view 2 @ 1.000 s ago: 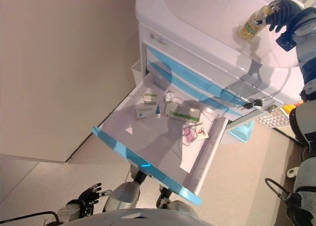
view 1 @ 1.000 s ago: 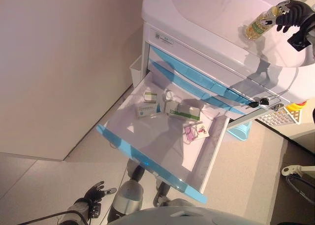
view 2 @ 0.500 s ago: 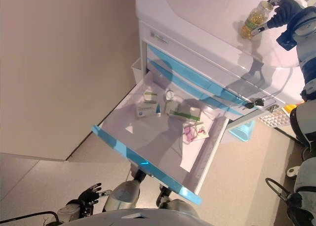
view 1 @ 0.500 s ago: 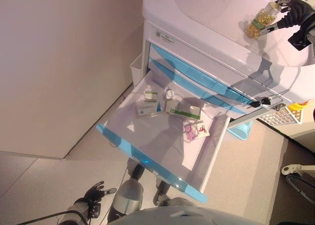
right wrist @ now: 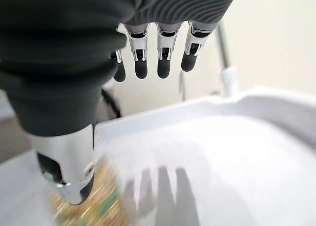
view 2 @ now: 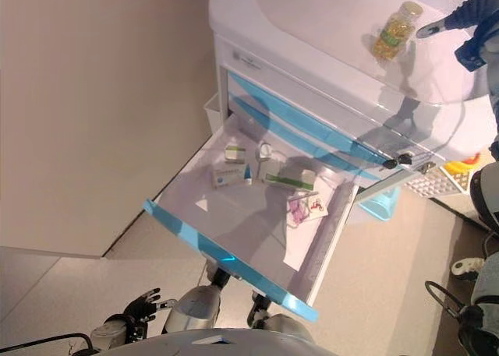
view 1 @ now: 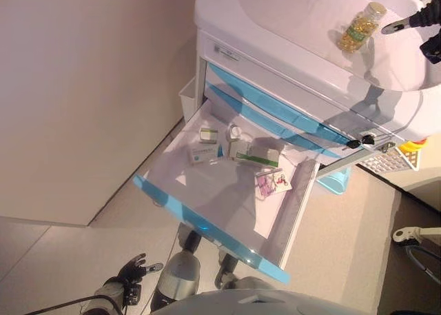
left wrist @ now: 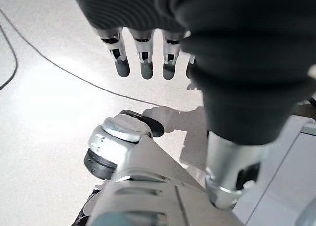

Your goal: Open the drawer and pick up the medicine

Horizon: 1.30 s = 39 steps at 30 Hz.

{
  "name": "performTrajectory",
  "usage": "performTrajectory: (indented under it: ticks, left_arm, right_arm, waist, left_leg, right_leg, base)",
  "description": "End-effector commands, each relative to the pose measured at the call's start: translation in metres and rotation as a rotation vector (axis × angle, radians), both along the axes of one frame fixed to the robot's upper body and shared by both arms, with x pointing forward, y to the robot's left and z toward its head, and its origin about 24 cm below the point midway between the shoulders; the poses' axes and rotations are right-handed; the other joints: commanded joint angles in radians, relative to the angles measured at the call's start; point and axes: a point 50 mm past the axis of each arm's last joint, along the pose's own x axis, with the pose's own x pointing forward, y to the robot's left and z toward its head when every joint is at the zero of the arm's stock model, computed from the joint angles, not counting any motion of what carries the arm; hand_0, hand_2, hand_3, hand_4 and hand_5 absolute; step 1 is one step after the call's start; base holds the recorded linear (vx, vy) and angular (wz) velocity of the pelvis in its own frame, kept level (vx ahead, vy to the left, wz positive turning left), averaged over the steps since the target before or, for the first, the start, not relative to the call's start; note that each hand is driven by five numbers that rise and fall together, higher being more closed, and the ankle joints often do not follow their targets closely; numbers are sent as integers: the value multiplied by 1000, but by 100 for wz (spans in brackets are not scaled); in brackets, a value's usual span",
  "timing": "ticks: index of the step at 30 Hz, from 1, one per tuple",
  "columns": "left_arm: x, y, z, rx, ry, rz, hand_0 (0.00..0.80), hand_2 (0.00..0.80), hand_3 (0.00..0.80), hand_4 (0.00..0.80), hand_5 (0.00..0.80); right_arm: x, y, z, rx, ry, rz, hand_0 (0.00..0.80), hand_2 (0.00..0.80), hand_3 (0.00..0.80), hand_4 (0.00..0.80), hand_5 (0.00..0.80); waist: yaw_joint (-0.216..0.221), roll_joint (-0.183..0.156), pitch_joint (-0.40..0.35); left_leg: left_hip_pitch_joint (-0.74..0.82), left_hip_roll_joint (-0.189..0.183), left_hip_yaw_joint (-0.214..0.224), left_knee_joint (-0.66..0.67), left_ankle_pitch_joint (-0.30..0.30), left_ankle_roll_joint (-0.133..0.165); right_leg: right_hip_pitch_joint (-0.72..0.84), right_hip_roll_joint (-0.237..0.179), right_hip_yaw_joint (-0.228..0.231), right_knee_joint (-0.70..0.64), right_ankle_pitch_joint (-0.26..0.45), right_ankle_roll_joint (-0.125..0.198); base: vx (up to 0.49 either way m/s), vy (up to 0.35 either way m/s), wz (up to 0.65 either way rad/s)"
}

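Observation:
The medicine bottle (view 1: pixel 360 29), clear with yellow capsules and a green label, stands alone on the white cart top (view 1: pixel 289 18); it also shows in the right eye view (view 2: pixel 392 33) and blurred in the right wrist view (right wrist: pixel 89 196). My right hand (view 1: pixel 422 8) is open just right of the bottle, apart from it, with straight fingers (right wrist: pixel 163 53). The cart's drawer (view 1: pixel 227 191), white with a blue front edge, is pulled wide open. It holds several small medicine boxes (view 1: pixel 256 153) and a pink packet (view 1: pixel 273 183). My left hand (view 1: pixel 127 277) hangs open low near the floor.
A beige wall (view 1: pixel 83 87) runs along the left. Closed blue-fronted drawers (view 1: pixel 275 112) sit above the open one. A key (view 1: pixel 360 141) sticks out of the cart's lock. A light blue bin (view 1: pixel 331 180) and a white grid basket (view 1: pixel 393 162) hang on the cart's right side.
My right hand let go of the bottle and drew back to the right. The bottle now stands free on the cart top. The view shifted slightly.

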Motion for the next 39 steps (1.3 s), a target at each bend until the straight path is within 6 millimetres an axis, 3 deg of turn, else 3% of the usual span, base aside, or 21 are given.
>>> performTrajectory:
  ticks: [1,9,13,16,17,18,19,20,21,22,23,24,28,33,39]
  left_arm:
    - [-19,11,-1,38,77,-51,0,0,0,0,0]
    - [-20,5,-5,20,110,-78,0,0,0,0,0]
    - [-17,0,-6,3,113,-83,0,0,0,0,0]
    - [-14,-5,-7,-8,122,-101,0,0,0,0,0]
    - [-14,-7,-8,-13,122,-96,0,0,0,0,0]
    - [-14,-7,-8,-10,124,-98,0,0,0,0,0]
    - [-11,-10,-9,-18,121,-89,0,0,0,0,0]
    - [-11,-10,-9,-17,122,-91,0,0,0,0,0]
    - [-10,-11,-10,-21,121,-88,0,0,0,0,0]
    - [-10,-16,-11,-28,117,-75,0,0,0,0,0]
    - [-10,-16,-12,-29,117,-73,0,0,0,0,0]
    - [-11,-21,-13,-36,112,-66,0,0,0,0,0]
    - [-13,-26,-15,-44,100,-54,0,0,0,0,0]
    - [-16,-21,-14,-27,93,-61,0,0,0,0,0]
    - [-20,-20,-14,-47,60,22,0,0,0,0,0]
  right_arm:
    - [-24,-7,50,38,-244,-4,0,0,0,0,0]
    - [-40,-30,39,164,-405,-9,0,0,0,0,0]
    - [-43,-37,9,306,-496,33,0,0,0,0,0]
    - [-42,-42,-40,478,-506,46,0,0,0,0,0]
    - [-42,-41,-72,532,-488,43,0,0,0,0,0]
    - [-44,-43,-88,570,-469,32,0,0,0,0,0]
    - [-46,-37,-132,633,-412,33,0,0,0,0,0]
    - [-48,-37,-145,665,-392,24,0,0,0,0,0]
    - [-52,-31,-174,701,-350,10,0,0,0,0,0]
    - [-61,-20,-221,734,-277,-24,0,0,0,0,0]
    - [-65,-17,-235,747,-238,-47,0,0,0,0,0]
    - [-83,-10,-279,759,-147,-92,0,0,0,0,0]
    - [-128,15,-367,774,193,-152,0,0,0,0,0]
    - [-171,45,-422,666,539,-107,0,0,0,0,0]
    - [-218,68,-461,754,679,-191,0,0,0,0,0]
  waist:
    - [-32,1,-97]
    - [-89,35,-133]
    - [-129,52,-137]
    - [-160,67,-135]
    - [-176,73,-133]
    - [-177,71,-134]
    - [-196,78,-130]
    - [-199,77,-130]
    - [-208,79,-129]
    - [-224,83,-126]
    - [-227,82,-127]
    - [-238,86,-127]
    - [-257,89,-129]
    - [-271,89,-123]
    - [-287,104,-103]
  left_leg:
    - [67,-6,81,2,-149,10]
    - [97,-8,133,8,-169,21]
    - [111,-7,154,13,-181,25]
    - [119,-4,168,11,-188,25]
    - [123,-2,176,12,-189,24]
    - [124,-2,179,12,-191,24]
    - [126,0,188,11,-193,25]
    - [127,0,191,10,-194,25]
    - [128,2,197,10,-195,26]
    - [130,4,209,9,-199,27]
    - [132,5,213,8,-201,28]
    - [133,8,225,6,-203,27]
    - [137,15,254,2,-204,26]
    - [128,15,262,1,-201,24]
    - [116,15,261,4,-193,27]
  right_leg:
    - [38,-45,35,26,-4,103]
    - [38,-51,86,43,-7,112]
    - [35,-51,117,55,-12,113]
    - [34,-50,135,57,-13,114]
    - [34,-50,142,59,-14,114]
    - [33,-50,146,60,-14,114]
    - [30,-49,155,61,-14,114]
    - [28,-49,159,61,-14,114]
    - [27,-47,165,60,-14,113]
    - [25,-46,172,57,-12,113]
    - [25,-44,176,55,-12,112]
    - [25,-43,179,48,-10,112]
    - [23,-39,192,31,1,112]
    - [15,-34,192,17,9,111]
    - [1,-28,195,26,5,103]
  base:
    - [-39,16,-20]
    - [-53,16,-31]
    - [-58,-4,-26]
    - [-58,-5,-21]
    - [-48,-1,-25]
    - [-49,-5,-29]
    - [-42,-11,-40]
    - [-46,-16,-38]
    - [-31,-22,-35]
    - [-21,-24,-24]
    - [-11,-25,-18]
    - [1,-19,-18]
    - [15,-44,-24]
    - [13,-56,-10]
    - [50,-19,-1]
